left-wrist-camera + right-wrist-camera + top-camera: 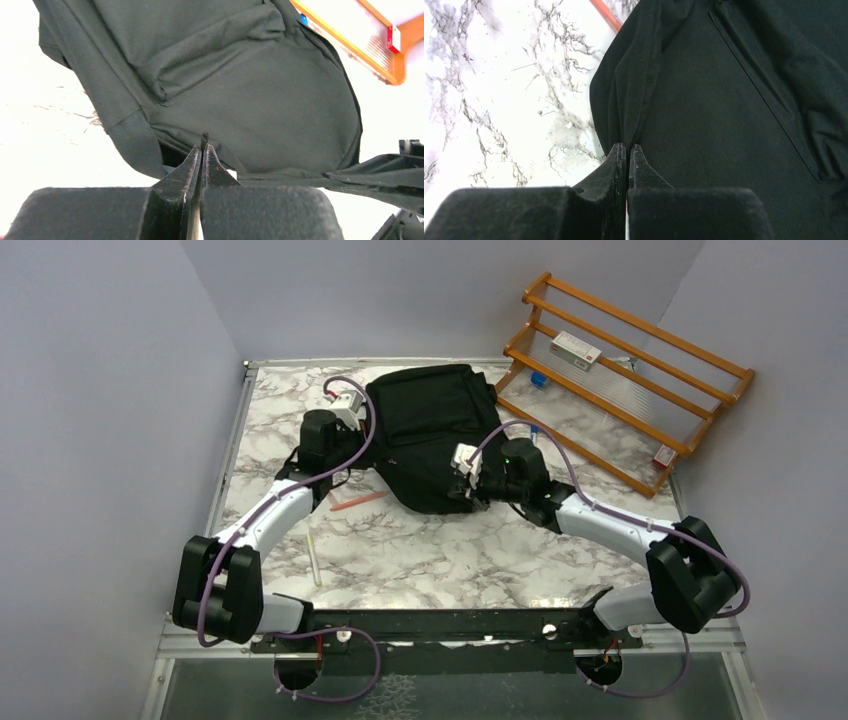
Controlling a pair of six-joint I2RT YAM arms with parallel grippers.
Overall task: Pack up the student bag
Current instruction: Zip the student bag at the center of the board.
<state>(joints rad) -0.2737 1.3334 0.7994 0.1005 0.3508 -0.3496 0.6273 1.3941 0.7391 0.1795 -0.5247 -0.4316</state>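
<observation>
The student bag (430, 430) lies on the counter (430, 550), spreading out ahead of the 2 grippers. The left gripper (204, 150) is closed on a thin black tab that seems to belong to the bag's edge. The right gripper (628, 149) is pinched on a fold of seam at the bag's nearest rim. The fabric looks soft, limp and light, so it will likely sag and bunch. Seams and tabs should give a firmer hold than the flat panel.

Plain pale lilac-grey walls (100, 390) are enclosing a white, grey-veined marble-pattern desk (420, 560). An orange wooden slatted rack (640, 360) is sitting at the far right corner. Even light is falling throughout.
</observation>
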